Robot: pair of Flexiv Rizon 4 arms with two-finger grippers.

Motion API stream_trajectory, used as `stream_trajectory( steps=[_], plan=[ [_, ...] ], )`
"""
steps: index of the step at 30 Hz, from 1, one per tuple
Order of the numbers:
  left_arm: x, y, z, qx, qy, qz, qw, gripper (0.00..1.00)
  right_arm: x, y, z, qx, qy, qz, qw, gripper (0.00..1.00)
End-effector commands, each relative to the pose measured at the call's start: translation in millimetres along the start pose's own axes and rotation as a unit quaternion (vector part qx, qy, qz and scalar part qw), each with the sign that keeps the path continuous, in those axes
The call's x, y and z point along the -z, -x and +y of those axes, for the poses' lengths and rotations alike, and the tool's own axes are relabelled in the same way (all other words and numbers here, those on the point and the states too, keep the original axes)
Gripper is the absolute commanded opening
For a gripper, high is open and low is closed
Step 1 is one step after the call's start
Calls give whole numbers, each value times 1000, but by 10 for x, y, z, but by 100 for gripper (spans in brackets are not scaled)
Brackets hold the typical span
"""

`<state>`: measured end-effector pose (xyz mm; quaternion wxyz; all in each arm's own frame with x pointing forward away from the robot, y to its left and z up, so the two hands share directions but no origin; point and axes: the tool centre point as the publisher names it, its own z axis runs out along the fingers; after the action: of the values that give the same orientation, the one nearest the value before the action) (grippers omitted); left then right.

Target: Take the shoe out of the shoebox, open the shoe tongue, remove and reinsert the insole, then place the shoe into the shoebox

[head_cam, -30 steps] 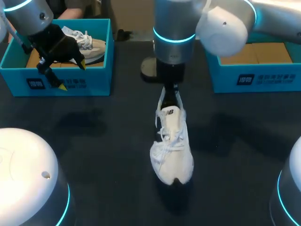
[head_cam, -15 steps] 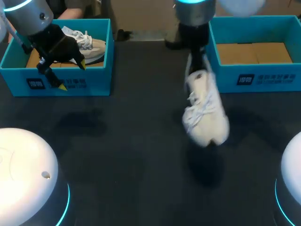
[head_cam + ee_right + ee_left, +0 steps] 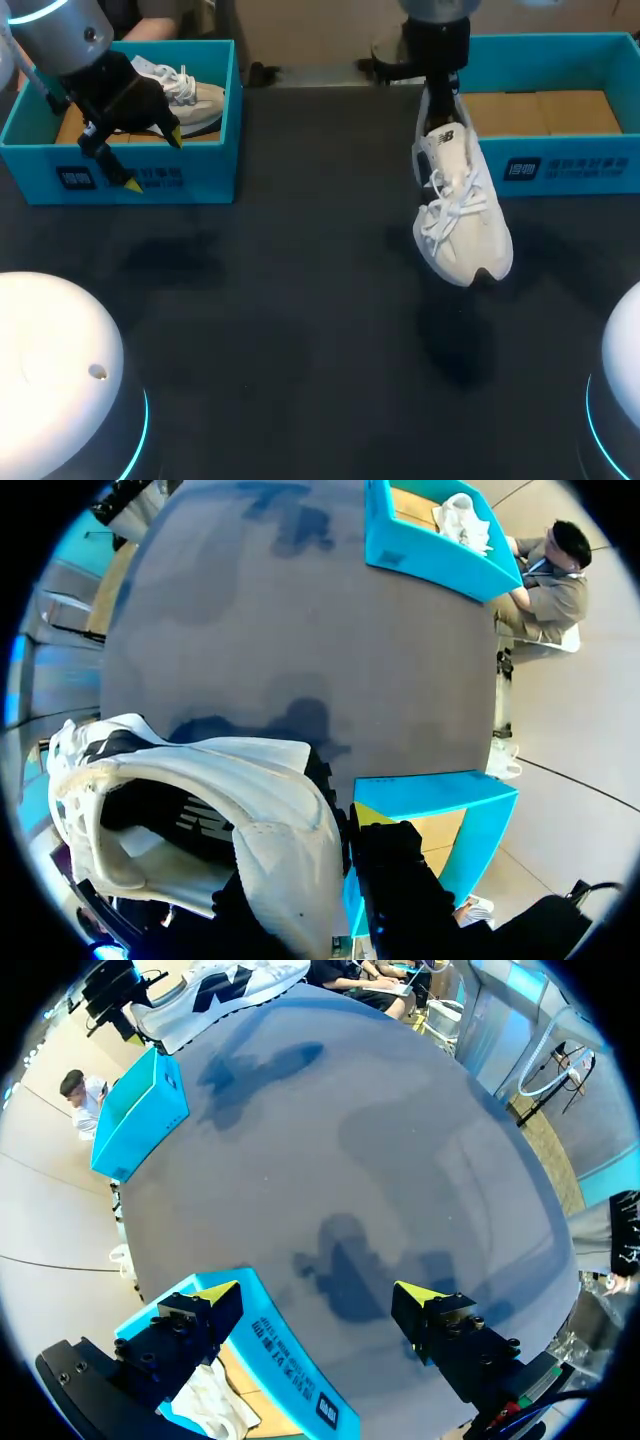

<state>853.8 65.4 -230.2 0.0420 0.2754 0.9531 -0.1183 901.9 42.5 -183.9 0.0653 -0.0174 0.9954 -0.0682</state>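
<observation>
Shoe (image 3: 462, 215) pinched in right gripper (image 3: 438, 95) near right shoebox (image 3: 585, 165); left gripper (image 3: 152, 160) spread; left shoebox (image 3: 205, 175) holds second shoe (image 3: 197, 100).

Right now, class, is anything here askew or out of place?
The white lace-up sneaker is held roughly level in mid-air by the right gripper, in front of the right-hand teal cardboard shoebox rather than inside it.

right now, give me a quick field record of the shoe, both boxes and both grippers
white shoe: off the table, roughly level, sole down
right gripper: shut on the shoe's heel
right shoebox: beside the held shoe, no shoe seen inside
left shoebox: holds a second shoe
left gripper: open, at the left shoebox's front wall
</observation>
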Motion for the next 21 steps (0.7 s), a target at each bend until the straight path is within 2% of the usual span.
stream_trajectory(
  steps=[1, 5, 8, 11, 15, 17, 21],
  plan=[
    [-1, -11, 0, 0, 1, 0, 1000, 100, 50, 119, -132, -41, 17, -6, 999, 0],
    [-1, -11, 0, 0, 1, 0, 1000, 100, 277, 356, -492, -46, -5, -25, 999, 0],
    [-1, -11, 0, 0, 1, 0, 1000, 100, 356, 559, -759, -53, -1, -32, 998, 0],
    [-1, -11, 0, 0, 1, 0, 1000, 100, 382, 792, -982, -48, -20, -24, 998, 0],
    [-1, -11, 0, 0, 1, 0, 1000, 100, 416, 1076, -1273, -23, -5, -26, 999, 0],
    [-1, -11, 0, 0, 1, 0, 1000, 100, 391, 1227, -1442, -13, -17, -18, 1000, 0],
    [-1, -11, 0, 0, 1, 0, 1000, 100, 322, 1501, -1796, -1, -15, -15, 1000, 0]
  ],
)
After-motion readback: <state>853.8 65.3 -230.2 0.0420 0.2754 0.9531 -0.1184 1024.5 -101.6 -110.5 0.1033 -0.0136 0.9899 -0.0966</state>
